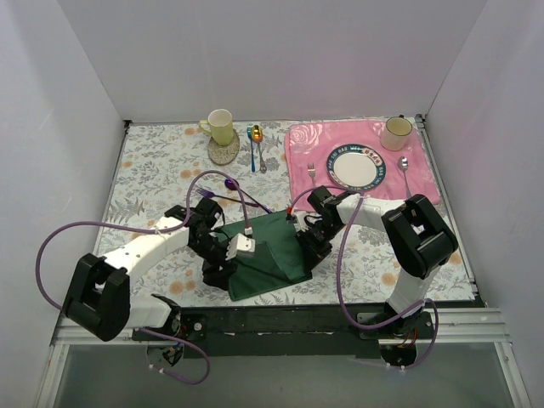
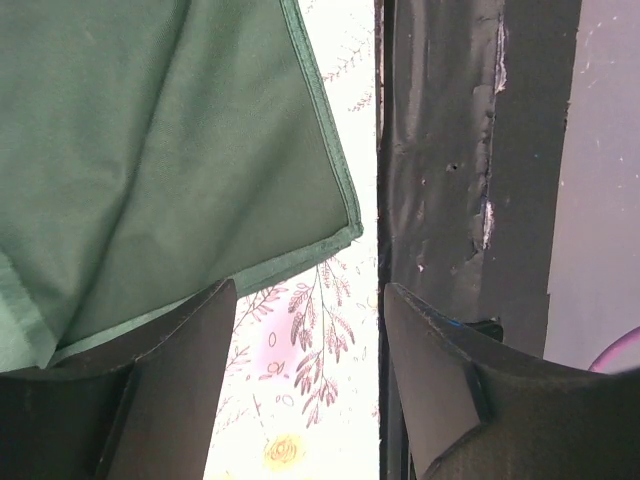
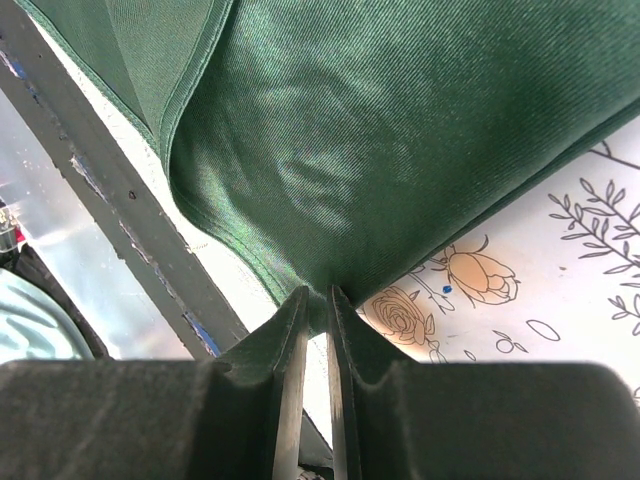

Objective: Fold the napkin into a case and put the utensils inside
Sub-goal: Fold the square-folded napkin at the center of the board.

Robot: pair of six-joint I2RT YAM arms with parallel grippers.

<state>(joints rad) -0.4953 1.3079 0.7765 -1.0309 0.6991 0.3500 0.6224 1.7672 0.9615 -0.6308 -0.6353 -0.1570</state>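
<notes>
The dark green napkin (image 1: 268,248) lies partly folded and rumpled on the floral tablecloth near the front edge. My right gripper (image 1: 316,250) is shut on the napkin's right edge; in the right wrist view the pinched fold (image 3: 318,296) sits between nearly closed jaws (image 3: 316,310) and the cloth (image 3: 400,130) is still on the table. My left gripper (image 1: 217,272) is open at the napkin's front left; its view shows the napkin (image 2: 170,150) with a corner beside my left finger (image 2: 180,390), and nothing between the jaws (image 2: 310,310). The purple spoon (image 1: 230,183) and fork (image 1: 205,194) lie behind the napkin.
A cream mug (image 1: 220,127) on a coaster and blue and gold spoons (image 1: 254,144) sit at the back. A pink placemat (image 1: 425,174) holds a plate (image 1: 333,161), silver fork (image 1: 311,175), silver spoon (image 1: 405,167) and cup (image 1: 396,132). The dark front rail (image 2: 450,150) is close.
</notes>
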